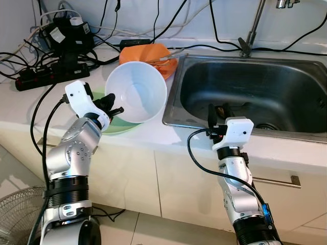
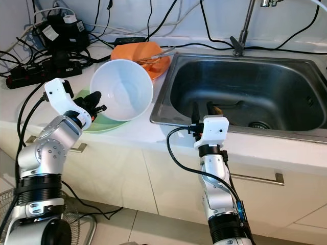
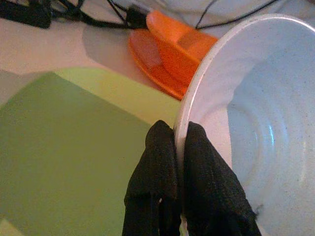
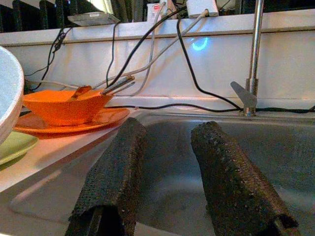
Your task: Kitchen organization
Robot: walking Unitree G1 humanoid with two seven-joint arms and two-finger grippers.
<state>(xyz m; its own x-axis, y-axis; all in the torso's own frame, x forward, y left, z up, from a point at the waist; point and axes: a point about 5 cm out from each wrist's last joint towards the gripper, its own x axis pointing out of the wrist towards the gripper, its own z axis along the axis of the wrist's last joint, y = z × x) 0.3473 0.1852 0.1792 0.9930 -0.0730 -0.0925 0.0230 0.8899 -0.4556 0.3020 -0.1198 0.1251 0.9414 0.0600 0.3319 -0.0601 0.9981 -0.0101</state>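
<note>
A white bowl (image 1: 137, 92) is held tilted on its side above a green plate (image 1: 116, 126) on the counter. My left gripper (image 1: 113, 106) is shut on the bowl's rim (image 3: 183, 132), one finger inside and one outside. Behind the white bowl sits an orange bowl (image 1: 148, 53) on an orange plate (image 1: 169, 65), with utensils (image 4: 118, 84) resting in it. My right gripper (image 1: 218, 113) hangs open over the front edge of the steel sink (image 1: 286, 92), its fingers (image 4: 118, 172) holding nothing.
A black power strip (image 1: 38, 76) and tangled cables (image 1: 66, 35) crowd the counter's back left. The tap (image 1: 250, 35) rises behind the sink. Cabinet fronts with a bar handle (image 1: 276, 179) lie below the counter; a floor fan (image 1: 20, 214) stands at lower left.
</note>
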